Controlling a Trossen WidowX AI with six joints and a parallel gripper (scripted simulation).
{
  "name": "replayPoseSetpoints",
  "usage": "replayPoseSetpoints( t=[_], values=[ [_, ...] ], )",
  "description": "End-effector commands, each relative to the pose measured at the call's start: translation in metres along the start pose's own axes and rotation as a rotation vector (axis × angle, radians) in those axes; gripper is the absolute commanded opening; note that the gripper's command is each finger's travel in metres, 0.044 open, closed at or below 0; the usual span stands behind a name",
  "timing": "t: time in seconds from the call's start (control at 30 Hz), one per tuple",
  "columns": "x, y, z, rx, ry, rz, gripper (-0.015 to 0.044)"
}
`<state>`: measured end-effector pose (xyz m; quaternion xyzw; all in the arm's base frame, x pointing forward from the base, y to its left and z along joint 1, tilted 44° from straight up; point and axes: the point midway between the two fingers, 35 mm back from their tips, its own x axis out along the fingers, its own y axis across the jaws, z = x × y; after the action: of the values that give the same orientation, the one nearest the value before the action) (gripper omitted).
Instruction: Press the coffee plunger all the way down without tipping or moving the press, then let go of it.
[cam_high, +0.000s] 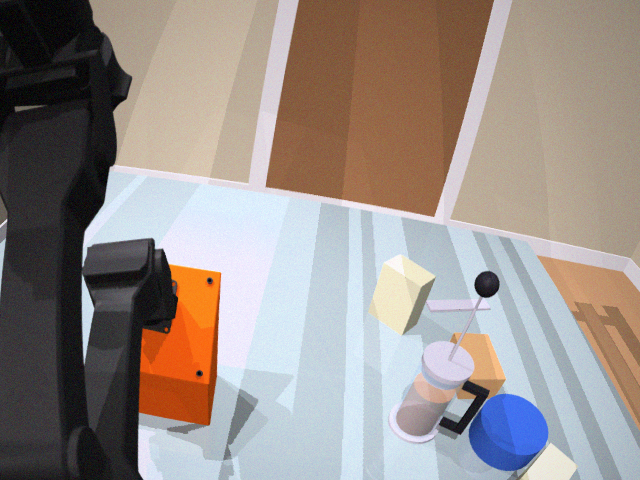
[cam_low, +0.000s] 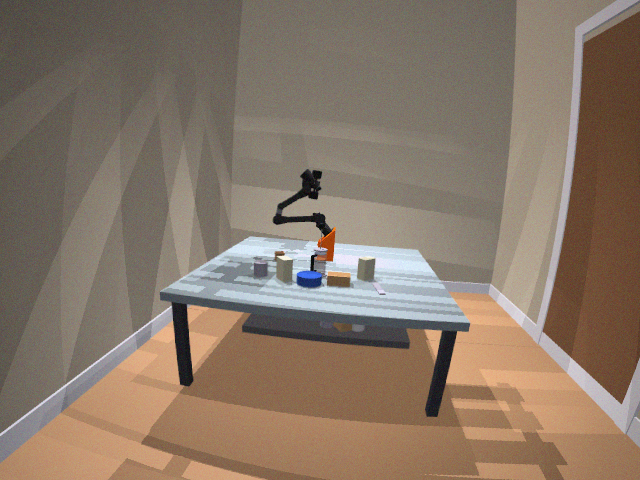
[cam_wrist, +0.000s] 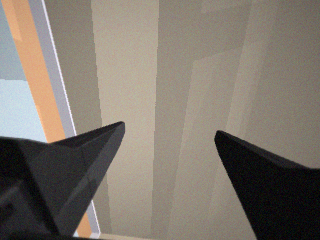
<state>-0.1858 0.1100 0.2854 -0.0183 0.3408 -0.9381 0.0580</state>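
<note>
We see the jaws spread wide, gripping nothing, aimed at the wall. The coffee press (cam_high: 436, 395) stands upright on the tabletop (cam_high: 310, 289), plunger knob (cam_high: 486, 283) raised.

You only get a corner of the cream block (cam_high: 550, 465), cut off at the bottom edge, and the French press (cam_low: 320, 259) looks tiny from outside.
</note>
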Motion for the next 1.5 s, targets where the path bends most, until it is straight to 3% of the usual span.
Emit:
replayPoseSetpoints(
  t=[0.0,0.27,0.47,0.7,1.07,1.3,1.47],
  values=[
    [0.0,-0.002,-0.002,0.005,0.009,-0.01,0.0426],
    [-0.034,-0.061,-0.065,0.166,0.317,-0.358,0.044],
    [-0.097,-0.095,-0.117,0.305,0.585,-0.68,0.044],
    [-0.2,-0.109,-0.166,0.469,0.912,-1.092,0.044],
    [-0.371,-0.05,-0.182,0.698,1.443,-1.791,0.044],
    [-0.452,0.02,-0.147,0.752,1.808,-2.237,0.044],
    [-0.489,0.071,-0.104,0.705,2.097,-2.528,0.044]
  ],
)
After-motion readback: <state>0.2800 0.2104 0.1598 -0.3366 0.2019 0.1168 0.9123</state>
